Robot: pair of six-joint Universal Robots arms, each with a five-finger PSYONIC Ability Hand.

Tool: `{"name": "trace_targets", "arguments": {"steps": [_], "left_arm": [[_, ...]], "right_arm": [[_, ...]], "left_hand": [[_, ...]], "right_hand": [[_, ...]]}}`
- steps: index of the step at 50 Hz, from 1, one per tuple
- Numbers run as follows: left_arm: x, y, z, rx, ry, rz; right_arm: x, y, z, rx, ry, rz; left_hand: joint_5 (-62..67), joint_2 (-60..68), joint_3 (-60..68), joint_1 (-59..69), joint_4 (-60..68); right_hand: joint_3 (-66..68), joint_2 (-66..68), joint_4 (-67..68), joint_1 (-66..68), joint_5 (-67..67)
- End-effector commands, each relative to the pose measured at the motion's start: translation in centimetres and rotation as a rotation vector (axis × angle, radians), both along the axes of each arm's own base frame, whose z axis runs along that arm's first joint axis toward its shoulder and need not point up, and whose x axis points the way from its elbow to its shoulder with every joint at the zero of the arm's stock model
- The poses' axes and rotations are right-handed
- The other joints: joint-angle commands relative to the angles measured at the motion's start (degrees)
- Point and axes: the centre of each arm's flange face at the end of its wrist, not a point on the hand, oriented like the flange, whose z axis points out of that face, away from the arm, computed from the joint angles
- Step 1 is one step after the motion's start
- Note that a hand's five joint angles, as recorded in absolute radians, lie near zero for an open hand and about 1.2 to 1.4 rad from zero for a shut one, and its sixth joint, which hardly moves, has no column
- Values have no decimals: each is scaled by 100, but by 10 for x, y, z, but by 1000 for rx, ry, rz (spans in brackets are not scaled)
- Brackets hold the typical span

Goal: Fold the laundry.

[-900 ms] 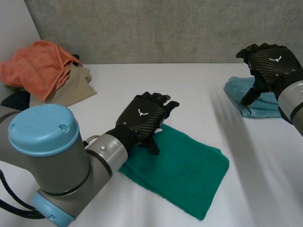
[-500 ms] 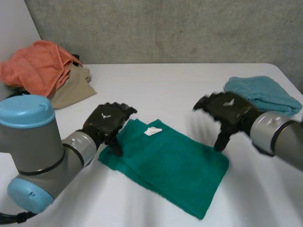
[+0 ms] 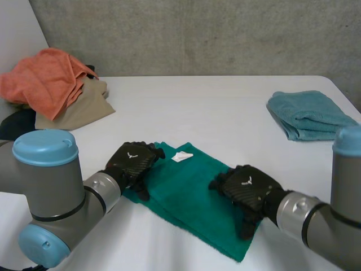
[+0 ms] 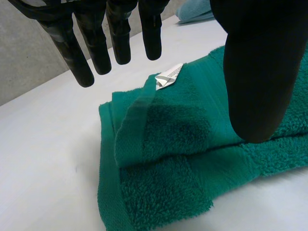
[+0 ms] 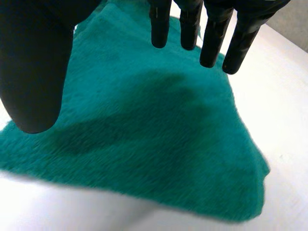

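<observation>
White tabletop, grey concrete wall behind; left hand and right hand, both released, fingers straight, over opposite ends of folded green towel.

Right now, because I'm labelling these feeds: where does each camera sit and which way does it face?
Head: between and behind the arms, looking down at the table; both arms show, left hand and right hand at the green towel.
Left wrist: on that wrist, looking along the palm at the towel's labelled corner; its fingers and thumb show.
Right wrist: likewise, over the towel's other end; its fingers and thumb show.
Shared: head and left wrist both show the label.
</observation>
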Motion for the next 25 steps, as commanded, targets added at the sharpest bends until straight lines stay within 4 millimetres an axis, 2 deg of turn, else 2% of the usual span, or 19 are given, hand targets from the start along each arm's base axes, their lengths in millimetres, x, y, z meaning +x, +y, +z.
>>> {"name": "trace_targets", "arguments": {"steps": [1,7,22,25], "left_arm": [[1,-1,3,-9,6,5],[2,-2,3,-12,1,18],[4,-1,5,-22,2,33],[3,-2,6,-35,9,33]], "right_arm": [[-11,17,-11,63,-75,-101],[-15,29,-20,145,-163,-174],[-13,36,-28,125,-202,-172],[-12,34,-30,100,-208,-163]], "left_hand": [[322,350,357,365,352],[321,350,357,365,351],[238,266,273,281,268],[237,266,273,281,267]], "right_hand": [[848,869,899,1190,838],[1437,1458,1488,1779,1427],[2329,2350,2379,2670,2319],[2951,2971,3001,3292,2940]]}}
